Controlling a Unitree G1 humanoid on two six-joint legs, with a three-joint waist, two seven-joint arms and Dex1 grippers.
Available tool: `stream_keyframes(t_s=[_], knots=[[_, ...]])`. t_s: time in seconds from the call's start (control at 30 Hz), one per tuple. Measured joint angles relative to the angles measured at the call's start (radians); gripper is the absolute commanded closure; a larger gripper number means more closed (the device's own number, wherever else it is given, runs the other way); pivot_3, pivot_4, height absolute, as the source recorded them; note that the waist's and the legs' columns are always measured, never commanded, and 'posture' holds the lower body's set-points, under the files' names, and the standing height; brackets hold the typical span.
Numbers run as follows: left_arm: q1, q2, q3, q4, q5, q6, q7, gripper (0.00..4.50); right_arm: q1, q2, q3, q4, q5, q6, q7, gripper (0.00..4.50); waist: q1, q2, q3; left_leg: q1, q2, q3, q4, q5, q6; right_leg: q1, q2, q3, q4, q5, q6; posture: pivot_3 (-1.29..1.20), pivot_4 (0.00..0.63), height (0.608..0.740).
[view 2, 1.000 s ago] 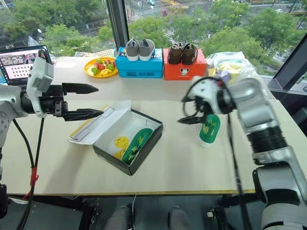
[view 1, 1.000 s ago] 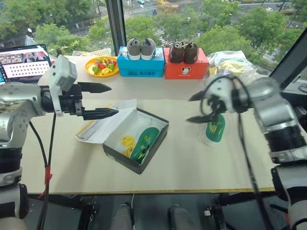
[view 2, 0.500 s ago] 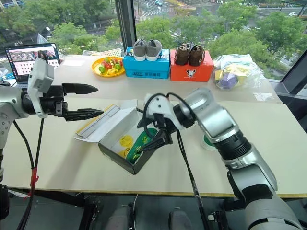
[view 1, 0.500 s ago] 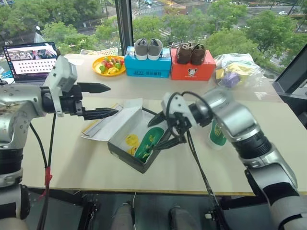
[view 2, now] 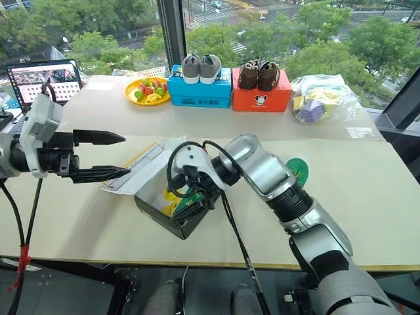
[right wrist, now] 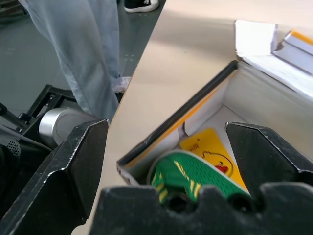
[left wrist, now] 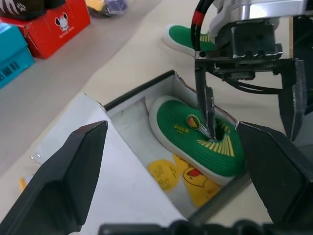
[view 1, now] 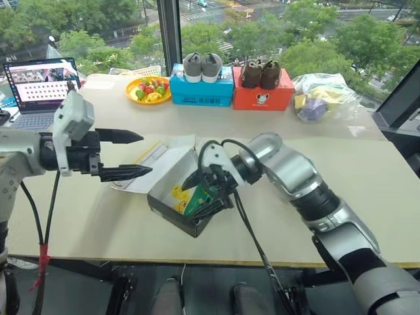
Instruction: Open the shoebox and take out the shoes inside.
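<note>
the right gripper (view 2: 187, 190) hangs with jaws spread wide over the green shoe (left wrist: 200, 136) in the open shoebox (view 1: 172, 210), near the table's front edge. to grasp well, one finger should pass each long side of the sole before closing. the shoe lies sole down, long axis along the box. the left gripper (view 1: 128, 154), released, waits beside the lid.

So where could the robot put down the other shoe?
Bare table lies beyond the green shoe already out, and along the near edge under the left end effector. The back row is crowded: fruit plate, blue box, red box, bag.
</note>
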Motion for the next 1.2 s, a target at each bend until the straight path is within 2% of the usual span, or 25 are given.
stream_keyframes(t_s=[0.27, 0.3, 0.33, 0.47, 0.53, 0.73, 0.77, 1.0, 1.2], knots=[[0.023, 0.023, 0.025, -0.020, -0.026, 0.004, -0.011, 0.00, 0.003, 0.032, 0.042, 0.173, -0.090, -0.163, -0.028, 0.02, -0.002, 0.000, 0.000, 0.000, 0.000, 0.000, -0.001, 0.000, 0.000, 0.000, 0.000, 0.000, 0.000, 0.000, 0.000, 0.00, 0.150, 0.739], [0.025, 0.023, 0.027, -0.020, -0.029, 0.004, -0.011, 0.00, 0.003, 0.036, 0.042, 0.183, -0.094, -0.186, -0.026, 0.26, -0.002, -0.001, 0.000, 0.000, 0.000, 0.000, -0.001, 0.000, 0.000, 0.000, 0.000, 0.000, 0.000, 0.000, 0.000, 0.00, 0.150, 0.739], [0.025, 0.023, 0.028, -0.020, -0.033, 0.004, -0.010, 0.00, 0.003, 0.037, 0.042, 0.189, -0.098, -0.198, -0.024, 0.26, -0.002, -0.001, 0.000, 0.000, 0.000, 0.000, -0.001, 0.000, 0.000, 0.000, 0.000, 0.000, 0.000, 0.000, 0.000, 0.00, 0.150, 0.739], [0.028, 0.028, 0.032, -0.022, -0.036, 0.004, -0.003, 0.00, 0.005, 0.030, 0.066, 0.225, -0.144, -0.271, -0.008, 1.50, -0.002, -0.001, -0.001, 0.001, 0.000, 0.000, 0.000, 0.000, 0.000, 0.000, 0.000, 0.000, 0.000, 0.000, 0.000, 0.00, 0.150, 0.739], [0.029, 0.030, 0.032, -0.024, -0.037, 0.004, 0.000, 0.00, 0.006, 0.031, 0.070, 0.227, -0.151, -0.292, 0.005, 2.30, -0.002, -0.001, -0.001, 0.001, 0.000, 0.000, -0.001, 0.000, 0.000, 0.000, 0.000, 0.000, 0.000, 0.000, 0.000, 0.00, 0.150, 0.739], [0.033, 0.030, 0.032, -0.024, -0.037, 0.003, 0.013, 0.00, 0.006, 0.036, 0.074, 0.261, -0.182, -0.327, 0.019, 4.32, -0.001, -0.001, -0.001, 0.001, 0.000, 0.000, 0.000, 0.000, 0.000, 0.000, 0.000, 0.000, 0.000, 0.000, 0.000, 0.00, 0.150, 0.739], [0.033, 0.030, 0.032, -0.024, -0.037, 0.003, 0.016, 0.00, 0.005, 0.039, 0.073, 0.266, -0.186, -0.332, 0.019, 4.49, -0.001, -0.001, -0.001, 0.001, 0.000, 0.000, 0.000, 0.000, 0.000, 0.000, 0.000, 0.000, 0.000, 0.000, 0.000, 0.00, 0.150, 0.739], [0.033, 0.030, 0.032, -0.024, -0.037, 0.002, 0.029, 0.00, 0.002, 0.096, 0.030, 0.325, -0.192, -0.432, -0.011, 4.49, -0.004, -0.001, -0.001, 0.001, 0.000, 0.000, -0.001, 0.000, 0.000, 0.000, 0.000, 0.000, 0.000, 0.000, 0.000, 0.00, 0.150, 0.739], [0.033, 0.027, 0.032, -0.023, -0.037, -0.001, 0.039, 0.00, -0.107, 0.198, -0.149, 0.391, -0.106, -0.414, -0.123, 4.49, -0.008, -0.001, -0.001, 0.000, 0.001, 0.000, -0.002, 0.000, 0.000, -0.001, 0.000, 0.000, 0.000, 0.000, -0.001, 0.00, 0.150, 0.739]])
